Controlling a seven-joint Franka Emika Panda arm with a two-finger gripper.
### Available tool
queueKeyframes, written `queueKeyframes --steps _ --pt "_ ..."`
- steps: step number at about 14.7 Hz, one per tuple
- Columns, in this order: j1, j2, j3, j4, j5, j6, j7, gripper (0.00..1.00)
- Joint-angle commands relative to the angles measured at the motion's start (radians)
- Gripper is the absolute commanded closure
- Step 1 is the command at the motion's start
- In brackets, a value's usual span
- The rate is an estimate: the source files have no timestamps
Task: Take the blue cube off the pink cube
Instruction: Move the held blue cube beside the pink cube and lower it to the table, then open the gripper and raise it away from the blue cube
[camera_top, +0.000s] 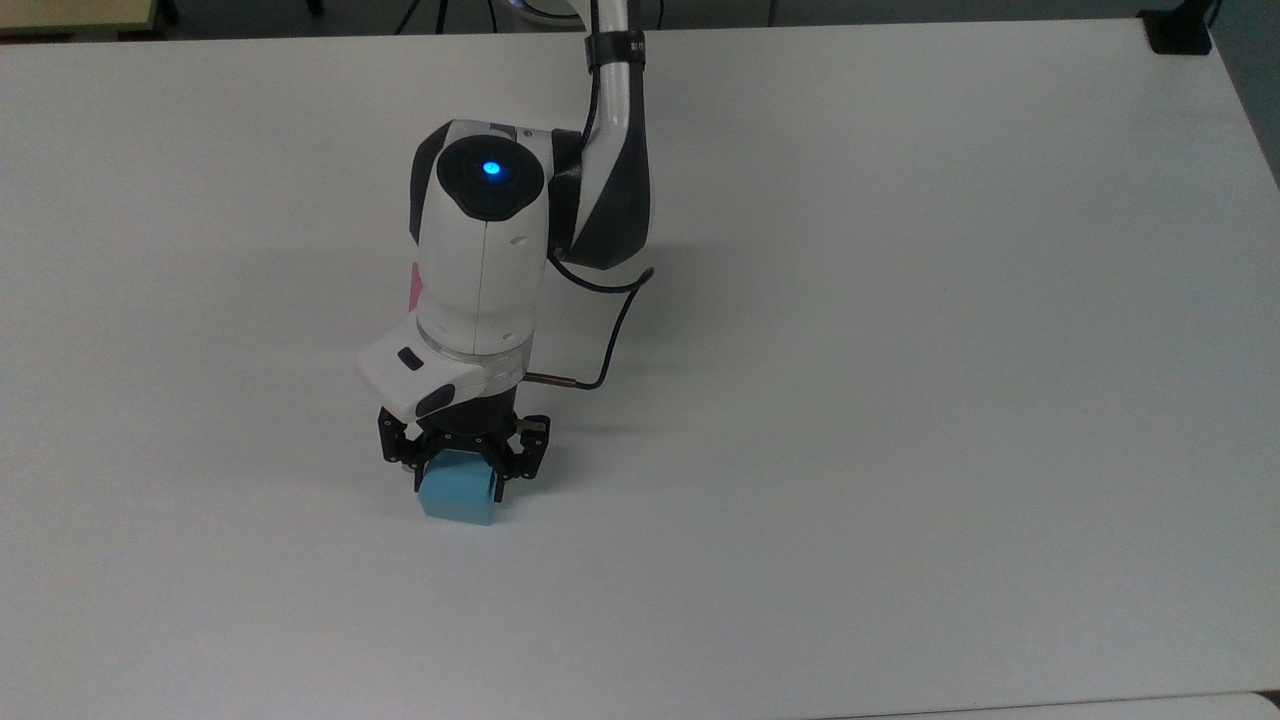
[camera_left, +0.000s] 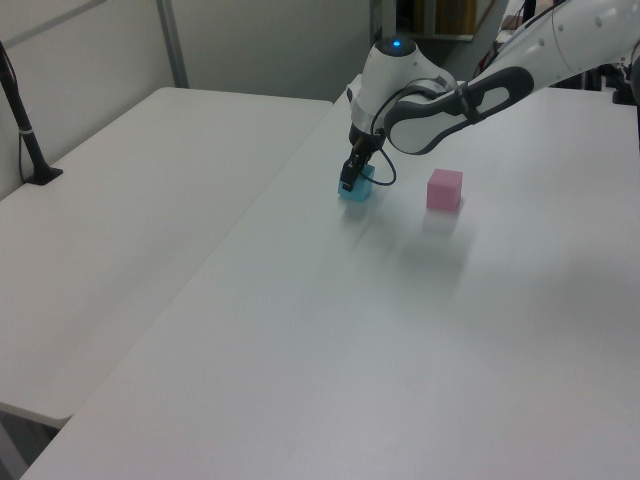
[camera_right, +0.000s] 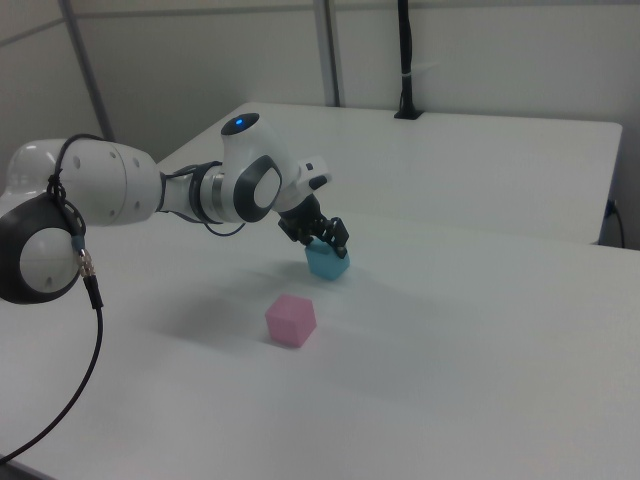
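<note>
The blue cube (camera_top: 458, 500) is low at the table surface, slightly tilted, and between the fingers of my gripper (camera_top: 462, 472), which is opening to release it. The left view shows the blue cube (camera_left: 356, 189) under the gripper (camera_left: 349, 183), well to the left of the pink cube (camera_left: 444, 189). The pink cube (camera_right: 290, 320) stands alone on the white table in the right view, nearer the camera than the blue cube (camera_right: 327, 262) and the gripper (camera_right: 318, 240). A thin sliver of the pink cube (camera_top: 412, 288) peeks out beside the arm in the top view.
The white table (camera_top: 900, 400) stretches wide around both cubes. A black clamp (camera_top: 1178, 30) sits at its far right corner in the top view. A second table (camera_left: 120, 220) with a black post (camera_left: 25, 130) adjoins on the left view's left. A cable (camera_top: 610, 340) hangs off the wrist.
</note>
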Motion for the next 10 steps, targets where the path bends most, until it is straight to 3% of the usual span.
queueKeyframes --steps 1,4,6,10 --pt "0.016 0.013 -0.019 0.016 0.007 0.001 0.024 0.00" --pt "0.019 -0.061 -0.028 -0.004 0.013 -0.008 0.024 0.00" --pt "0.022 -0.187 -0.028 -0.107 0.015 -0.020 0.024 0.00" --pt "-0.004 -0.384 -0.015 -0.146 0.013 -0.355 0.029 0.00"
